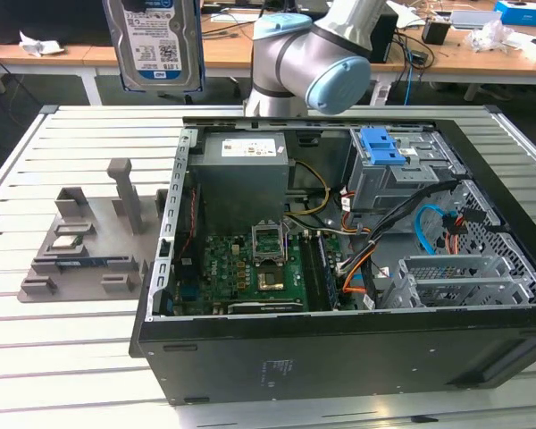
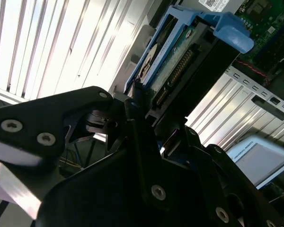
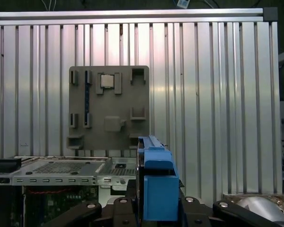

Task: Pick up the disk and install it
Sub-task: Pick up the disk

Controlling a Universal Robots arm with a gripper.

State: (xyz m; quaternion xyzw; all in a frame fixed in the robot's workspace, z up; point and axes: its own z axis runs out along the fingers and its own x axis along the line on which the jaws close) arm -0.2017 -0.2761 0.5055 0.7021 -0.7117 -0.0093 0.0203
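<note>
The disk (image 1: 154, 43) hangs upright high over the far part of the slatted table, at the exterior view's left, its white-and-blue label facing the camera. In both wrist views my gripper (image 3: 156, 210) is shut on it. Black fingers (image 3: 193, 208) press on either side of the blue carrier rail (image 3: 157, 187). The second wrist view shows the disk (image 2: 173, 71) edge-on, with its connector row and blue handle (image 2: 229, 30) pointing away from the gripper (image 2: 146, 125). The arm (image 1: 308, 54) stands behind the open computer case (image 1: 339, 357).
The case lies open with a motherboard (image 1: 250, 268), a power supply (image 1: 243, 165) and a grey drive cage topped by a blue bracket (image 1: 381, 146). A grey parts holder (image 1: 80, 246) with a chip and a memory stick sits at the exterior view's left. Cluttered desks stand behind.
</note>
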